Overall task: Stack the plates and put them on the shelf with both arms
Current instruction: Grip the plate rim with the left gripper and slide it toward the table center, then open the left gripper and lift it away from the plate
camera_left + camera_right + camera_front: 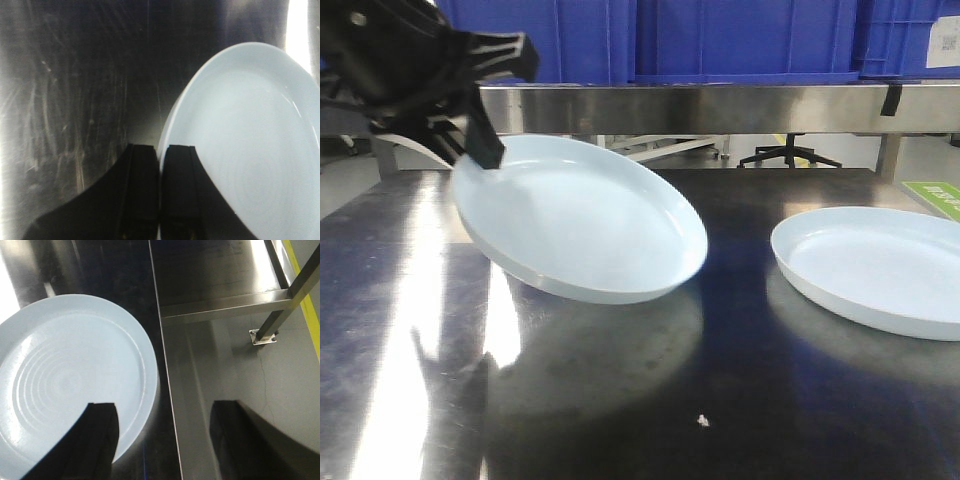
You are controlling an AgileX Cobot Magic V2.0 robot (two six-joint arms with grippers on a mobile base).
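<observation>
Left gripper (161, 150) is clamped on the rim of the tilted plate (585, 215), its gripped side raised over the steel table (620, 410). Right gripper (162, 410) hangs with fingers apart over the flat plate (880, 265), which lies to the right.

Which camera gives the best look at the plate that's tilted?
The front-facing view: the tilted plate shows nearly whole, its slant clear, rim held by the left fingers. The left wrist view shows only part of it, rim pinched. The right wrist view shows the other plate, lying flat.
</observation>
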